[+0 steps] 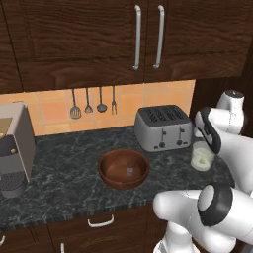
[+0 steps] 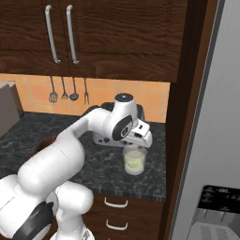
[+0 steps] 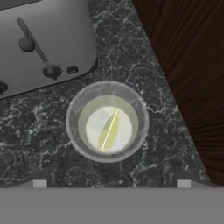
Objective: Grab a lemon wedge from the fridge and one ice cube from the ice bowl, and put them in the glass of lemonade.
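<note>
Gripper (image 3: 111, 183): spread wide, hovering over glass of lemonade (image 3: 107, 121).
Lemon wedge (image 3: 108, 130): already floating inside.
Ice cube (image 1: 130, 171): likely slick, small, hard; pinch across flat sides.

On the worktop (image 1: 64, 173), the glass (image 1: 202, 158) stands just in front of the toaster (image 1: 163, 128) (the lemon wedge (image 3: 109, 130) lies inside it). The bowl (image 1: 123, 169) sits to their left.
</note>
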